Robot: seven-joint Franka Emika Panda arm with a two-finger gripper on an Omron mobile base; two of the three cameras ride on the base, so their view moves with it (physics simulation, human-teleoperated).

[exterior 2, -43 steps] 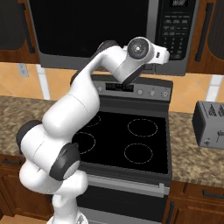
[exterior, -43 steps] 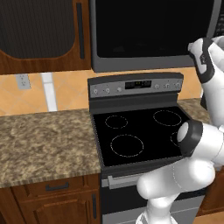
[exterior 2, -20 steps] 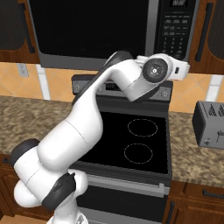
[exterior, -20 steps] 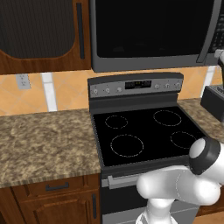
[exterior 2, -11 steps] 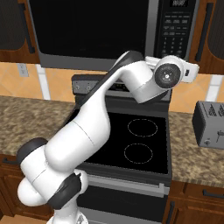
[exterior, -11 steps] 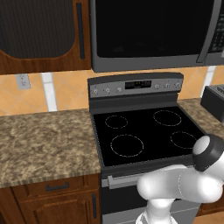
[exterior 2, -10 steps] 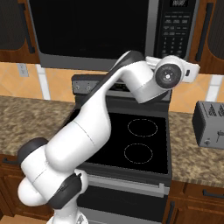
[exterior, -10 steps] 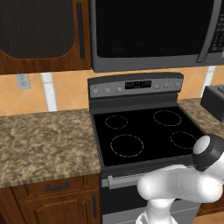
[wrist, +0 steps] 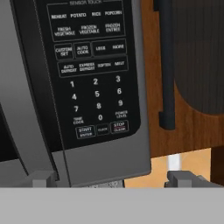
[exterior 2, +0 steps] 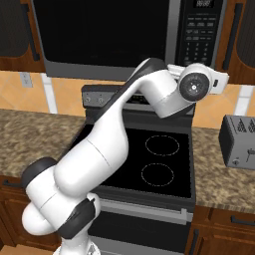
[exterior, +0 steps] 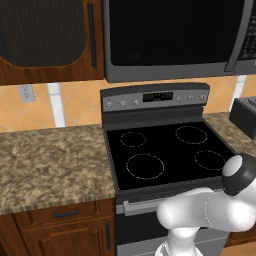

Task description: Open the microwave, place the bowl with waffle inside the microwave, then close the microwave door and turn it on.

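While the door (exterior: pixel 172 37) is shut, the arm has been swung right and down over the last two seconds, so the claw (wrist: pixel 113 179) is now held wide at the lower right corner of the microwave (exterior 2: pixel 124 35), facing the button panel (wrist: pixel 89 70) beside the handle (wrist: pixel 19 109). Pressing start looks next. Bowl and waffle cannot be located; fingertips (wrist: pixel 41 178) are in view.

Microwave (exterior: pixel 175 37) hangs above the stove, black, grey-framed; microwave door (exterior 2: pixel 104 32) shut; button panel at right.
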